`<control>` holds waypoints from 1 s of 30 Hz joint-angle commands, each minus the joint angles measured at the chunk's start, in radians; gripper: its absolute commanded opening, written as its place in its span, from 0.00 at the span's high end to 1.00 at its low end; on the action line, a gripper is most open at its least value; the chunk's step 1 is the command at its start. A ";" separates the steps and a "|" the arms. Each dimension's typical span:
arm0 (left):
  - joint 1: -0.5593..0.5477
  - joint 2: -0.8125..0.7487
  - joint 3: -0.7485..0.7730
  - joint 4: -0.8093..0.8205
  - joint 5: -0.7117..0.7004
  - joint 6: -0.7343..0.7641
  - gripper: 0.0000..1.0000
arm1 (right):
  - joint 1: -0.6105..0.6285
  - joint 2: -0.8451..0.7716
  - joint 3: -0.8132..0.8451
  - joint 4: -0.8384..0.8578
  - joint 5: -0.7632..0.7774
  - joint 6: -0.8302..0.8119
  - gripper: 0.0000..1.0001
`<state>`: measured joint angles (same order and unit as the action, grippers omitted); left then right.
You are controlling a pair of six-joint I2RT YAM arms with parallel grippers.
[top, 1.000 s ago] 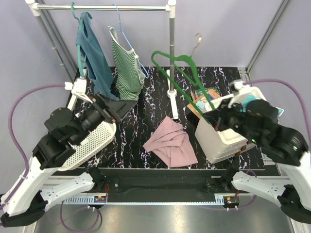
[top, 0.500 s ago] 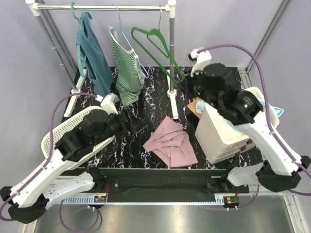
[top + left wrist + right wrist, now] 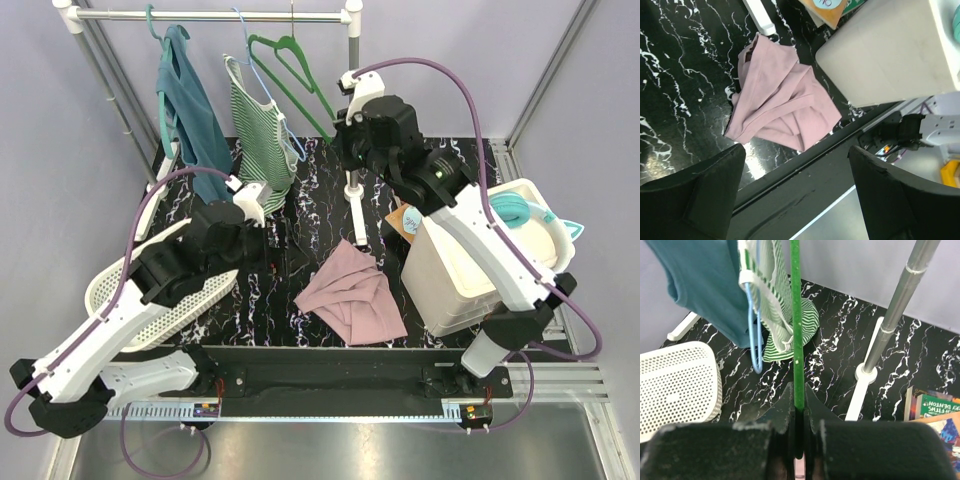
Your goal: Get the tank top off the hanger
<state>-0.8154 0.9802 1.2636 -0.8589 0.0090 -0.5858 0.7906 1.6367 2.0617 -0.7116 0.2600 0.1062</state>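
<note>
your right pincer [image 3: 799, 412] has swung the bare green hanger [image 3: 290, 62] from over the bin [image 3: 480, 270] up to the rail [image 3: 210, 15], clamped on its bar. the left pincer [image 3: 797, 150] hangs jaws apart over the pink tank top [image 3: 350, 290], which is off its hanger and crumpled on the table [image 3: 310, 190]. removal looks done, with only parking the hanger left; you count three hangers and three tops, the teal top [image 3: 195, 120] and striped top [image 3: 262, 140] still hung.

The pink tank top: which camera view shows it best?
The left wrist view: the pink tank top lies whole and close. The top external view shows it smaller; the right wrist view, only a sliver of it.
</note>
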 commanded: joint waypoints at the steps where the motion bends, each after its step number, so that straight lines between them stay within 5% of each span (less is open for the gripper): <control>1: 0.002 -0.034 0.036 -0.045 0.028 0.072 0.11 | -0.033 0.037 0.098 0.003 0.012 0.082 1.00; 20: 0.004 -0.161 -0.064 -0.101 0.039 -0.091 0.11 | -0.063 -0.057 -0.041 -0.126 0.102 0.311 0.99; 23: 0.002 -0.138 -0.049 -0.101 0.055 -0.109 0.11 | -0.067 -0.080 -0.072 -0.130 0.116 0.317 0.81; 25: 0.002 -0.109 -0.032 -0.101 0.062 -0.117 0.11 | -0.068 -0.090 -0.077 -0.132 0.079 0.296 0.44; 28: 0.001 -0.060 -0.021 -0.100 0.066 -0.115 0.11 | -0.068 -0.139 -0.103 -0.153 0.007 0.285 0.11; 30: -0.008 -0.034 -0.018 -0.100 0.057 -0.111 0.10 | -0.068 -0.211 -0.139 -0.170 -0.024 0.286 0.01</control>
<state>-0.8158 0.8978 1.2057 -0.9821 0.0437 -0.6903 0.7258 1.5505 1.9629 -0.8547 0.2974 0.3973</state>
